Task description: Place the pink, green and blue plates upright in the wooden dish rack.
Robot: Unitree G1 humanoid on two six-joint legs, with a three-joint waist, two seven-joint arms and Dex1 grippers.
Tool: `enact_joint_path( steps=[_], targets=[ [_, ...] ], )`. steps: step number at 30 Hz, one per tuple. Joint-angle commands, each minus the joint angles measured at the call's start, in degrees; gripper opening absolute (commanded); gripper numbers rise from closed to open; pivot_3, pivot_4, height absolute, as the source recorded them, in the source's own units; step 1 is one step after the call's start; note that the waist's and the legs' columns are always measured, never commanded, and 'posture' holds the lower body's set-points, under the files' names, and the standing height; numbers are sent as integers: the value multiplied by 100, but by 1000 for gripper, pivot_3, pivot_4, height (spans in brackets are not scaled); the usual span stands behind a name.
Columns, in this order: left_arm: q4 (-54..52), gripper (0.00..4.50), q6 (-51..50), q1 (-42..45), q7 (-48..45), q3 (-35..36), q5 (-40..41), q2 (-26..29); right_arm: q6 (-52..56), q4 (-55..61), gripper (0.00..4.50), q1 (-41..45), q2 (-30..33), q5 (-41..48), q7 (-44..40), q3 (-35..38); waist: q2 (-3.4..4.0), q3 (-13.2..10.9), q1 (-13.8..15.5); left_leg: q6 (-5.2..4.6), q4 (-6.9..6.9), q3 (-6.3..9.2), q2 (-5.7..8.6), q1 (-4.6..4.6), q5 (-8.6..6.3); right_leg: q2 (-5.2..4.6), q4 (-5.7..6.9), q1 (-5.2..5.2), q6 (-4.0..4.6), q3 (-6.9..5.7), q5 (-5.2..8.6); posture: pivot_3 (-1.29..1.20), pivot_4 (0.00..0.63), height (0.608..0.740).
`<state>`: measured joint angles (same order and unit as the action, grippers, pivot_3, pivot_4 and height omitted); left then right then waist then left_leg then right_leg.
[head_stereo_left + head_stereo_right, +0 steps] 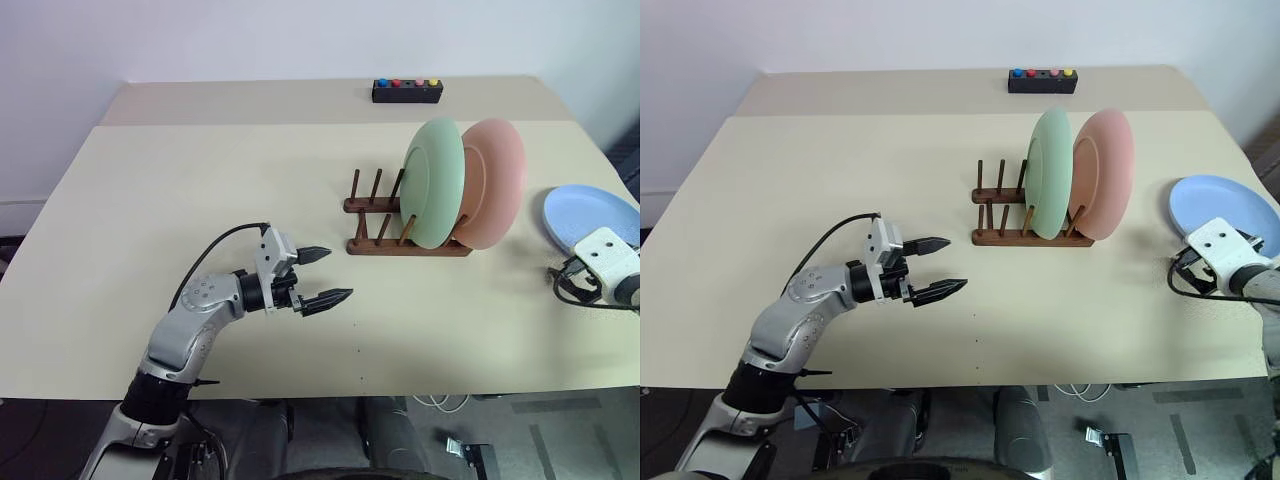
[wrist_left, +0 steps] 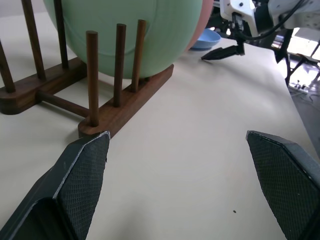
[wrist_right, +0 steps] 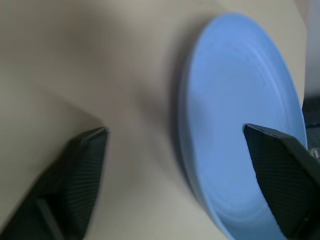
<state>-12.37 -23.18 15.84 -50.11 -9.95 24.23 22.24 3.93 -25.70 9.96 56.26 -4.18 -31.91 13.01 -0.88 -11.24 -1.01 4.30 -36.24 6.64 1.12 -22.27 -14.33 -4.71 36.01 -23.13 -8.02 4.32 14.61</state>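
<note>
The wooden dish rack stands right of the table's middle. A green plate and a pink plate stand upright in it, the pink one behind on the right, and pegs on the rack's left side are free. A blue plate lies flat near the right edge. My right gripper is open just in front of the blue plate, with the plate's near rim between its spread fingers. My left gripper is open and empty above the table, left of the rack and pointing toward it.
A small black box with coloured buttons sits at the far edge of the beige table. Black cables loop by my right wrist. The table's right edge runs close past the blue plate.
</note>
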Motion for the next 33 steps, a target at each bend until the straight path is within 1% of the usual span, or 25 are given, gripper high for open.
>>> enact_joint_path(
  steps=[1,3,4,6,9,14,16,19,22,26,29,31,33],
  targets=[
    [-213,4500,121,-19,42,72,11,-3,-308,-480,2625,235,6,-99,101,-86,0,0,-1,0,1,0,0,0,0,0,0,0,0,0,0,0,150,740],
    [-216,4500,126,-22,58,70,9,3,-453,-710,1551,335,-17,-115,133,-158,1,0,-9,0,0,0,0,0,0,0,0,0,-1,0,0,0,150,740],
    [-209,4500,134,-20,60,68,3,8,-504,-762,934,356,-26,-116,144,-183,1,1,-10,0,0,0,0,0,0,0,0,0,-1,0,0,0,150,740],
    [-203,4500,144,-18,61,66,1,13,-559,-773,66,354,-49,-81,149,-175,2,1,-11,0,1,1,0,1,0,0,0,0,-1,0,0,0,150,740],
    [-168,4500,160,7,41,57,-7,19,-617,-626,66,290,-36,-121,313,-136,3,1,-12,0,0,0,0,1,0,0,0,0,-2,0,-1,0,150,740],
    [-135,4500,194,36,19,52,-23,29,-688,45,66,88,99,-378,935,62,5,2,-9,0,0,1,0,1,0,0,2,0,-2,1,-1,0,150,740],
    [-110,4500,227,55,63,86,-33,6,-680,546,66,32,147,-499,1192,212,9,3,-13,0,0,0,1,1,0,0,2,0,-2,1,-1,0,150,740],
    [-18,4500,322,128,155,152,-77,-25,-588,1435,66,43,140,-517,1337,464,23,5,-23,0,1,0,1,1,0,0,4,-3,-3,2,-1,0,150,740],
    [155,4500,353,283,281,287,-56,-69,-716,2288,66,389,223,-481,1377,710,27,4,-18,0,1,1,1,1,0,0,7,-4,-4,2,-1,0,150,740],
    [405,4500,485,471,407,475,-77,-123,-478,3195,66,1338,120,227,1111,899,32,2,-11,0,1,2,1,0,0,0,7,-4,-4,0,-2,0,150,740],
    [642,4500,640,597,493,574,-184,-106,-132,3854,66,1999,-21,865,718,662,30,2,-3,0,4,8,0,-2,0,0,5,-4,-5,-4,-1,0,150,740],
    [731,4500,719,640,534,638,-210,-101,15,4198,66,2246,-151,1200,525,515,29,2,11,0,4,10,0,-3,0,0,5,-4,-5,-6,-1,0,150,740],
    [823,4500,804,674,549,741,-225,-55,363,4721,66,2593,-414,1835,328,246,26,1,1,0,3,11,0,-5,0,0,3,-3,-5,-6,-1,0,150,740]
  ],
)
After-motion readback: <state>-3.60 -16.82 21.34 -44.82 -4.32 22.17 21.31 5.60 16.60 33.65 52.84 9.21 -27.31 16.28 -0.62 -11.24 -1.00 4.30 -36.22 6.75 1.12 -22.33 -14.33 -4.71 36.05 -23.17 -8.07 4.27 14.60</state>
